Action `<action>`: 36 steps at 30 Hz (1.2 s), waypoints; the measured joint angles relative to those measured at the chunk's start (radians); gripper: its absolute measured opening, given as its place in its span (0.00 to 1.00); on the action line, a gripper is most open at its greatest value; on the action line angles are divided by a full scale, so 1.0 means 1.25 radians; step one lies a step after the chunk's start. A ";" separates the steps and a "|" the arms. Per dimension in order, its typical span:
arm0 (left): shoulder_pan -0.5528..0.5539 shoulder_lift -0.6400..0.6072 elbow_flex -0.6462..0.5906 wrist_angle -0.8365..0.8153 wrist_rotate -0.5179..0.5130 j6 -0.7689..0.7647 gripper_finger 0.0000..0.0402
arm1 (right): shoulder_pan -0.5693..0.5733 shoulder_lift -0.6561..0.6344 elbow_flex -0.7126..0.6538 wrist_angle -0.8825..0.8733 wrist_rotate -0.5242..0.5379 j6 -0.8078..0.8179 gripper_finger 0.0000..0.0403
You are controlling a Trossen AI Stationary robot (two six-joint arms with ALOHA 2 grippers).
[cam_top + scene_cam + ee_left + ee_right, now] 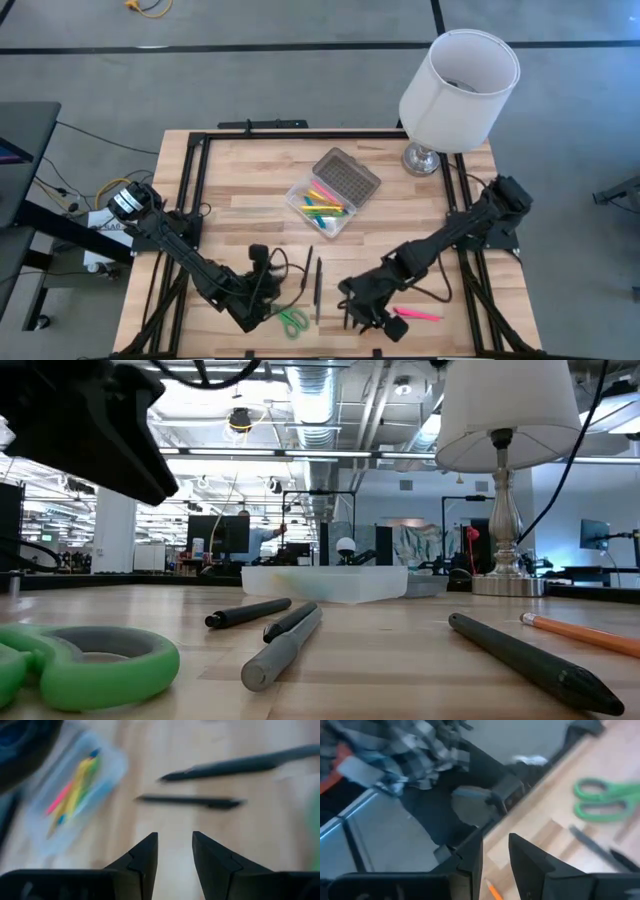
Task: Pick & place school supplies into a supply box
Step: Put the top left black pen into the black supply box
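Observation:
The supply box [322, 207] stands open at the table's middle, a clear case holding yellow, pink and green pens, its dotted grey lid [348, 174] lying back on the far side. In the left wrist view the box [75, 790] shows blurred. Two dark pens [317, 288] lie on the wood between the grippers, green scissors [293, 321] near the front edge, a pink marker [418, 314] to the right. My left gripper [272, 288] hovers open left of the pens [190, 800]. My right gripper [350, 306] hovers open right of them, above an orange pencil [494, 892].
A white-shaded lamp [458, 75] stands on the far right corner, its metal foot [423, 158] close to the box. The low view shows the scissors' handle [90, 660], a grey pen [285, 645] and a dark pen [530, 660] near the front. A person's checked cloth [405, 745] shows beyond the near edge.

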 joint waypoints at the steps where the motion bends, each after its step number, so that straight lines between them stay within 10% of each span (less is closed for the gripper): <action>1: 0.003 0.000 0.000 0.042 0.029 0.035 0.29 | 0.006 0.000 0.000 -0.023 0.038 0.023 0.21; 13: 0.125 0.024 0.001 0.238 0.191 0.110 0.29 | 0.092 0.000 0.000 -0.362 0.539 0.426 0.21; 36: 0.254 0.175 0.003 0.388 0.406 0.274 0.29 | 0.238 0.000 0.000 -0.386 0.718 0.549 0.21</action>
